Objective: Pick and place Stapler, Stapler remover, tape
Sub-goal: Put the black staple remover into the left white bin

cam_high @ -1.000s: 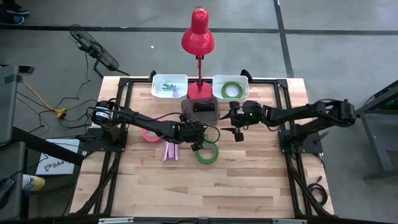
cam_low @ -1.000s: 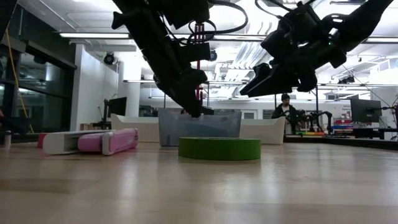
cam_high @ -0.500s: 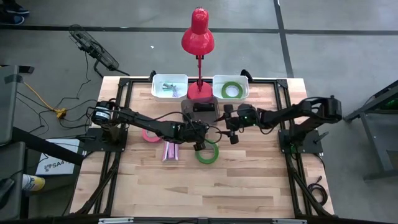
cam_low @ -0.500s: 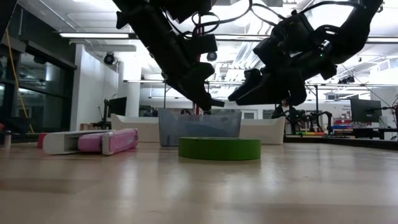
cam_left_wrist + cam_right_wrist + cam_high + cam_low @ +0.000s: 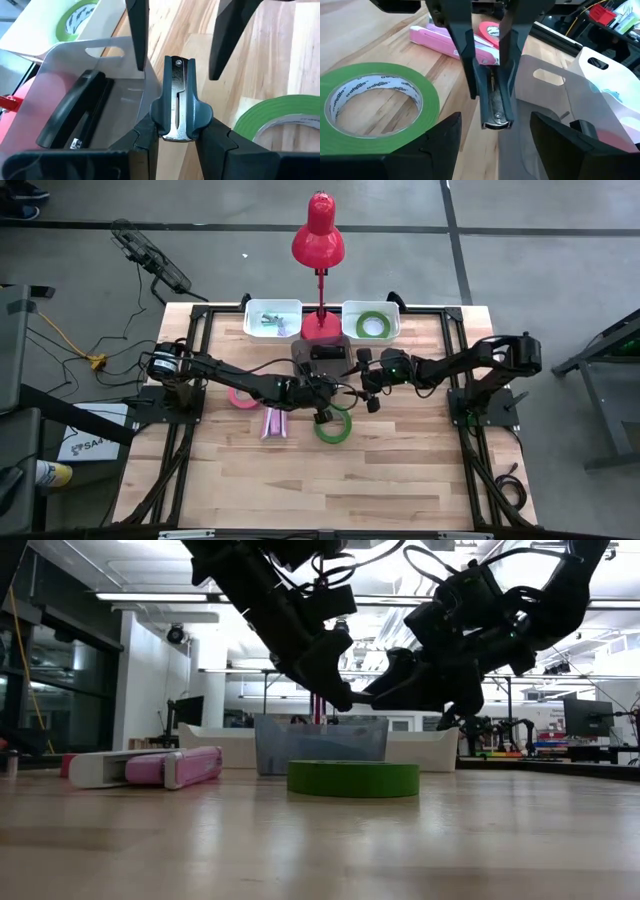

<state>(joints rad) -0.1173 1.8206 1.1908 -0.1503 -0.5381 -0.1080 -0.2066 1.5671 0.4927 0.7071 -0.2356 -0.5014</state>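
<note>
Green tape (image 5: 374, 325), white bin (image 5: 352, 330); left gripper (image 5: 326, 411) pinching staple remover (image 5: 179, 100).

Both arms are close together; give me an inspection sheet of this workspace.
Surface: wooden table.
Job's things: remover in the left tool; pink stapler and green tape on the table; pink tape under the left arm; second green tape in the right white bin.
Clutter: red lamp; grey bin holding a black stapler; left white bin with small items.
Grippers: left tool shut on the remover; right tool open, fingers either side of the remover's tip.
Cables: yellow cable on the floor, left of the table.
Surroundings: concrete floor.
</note>
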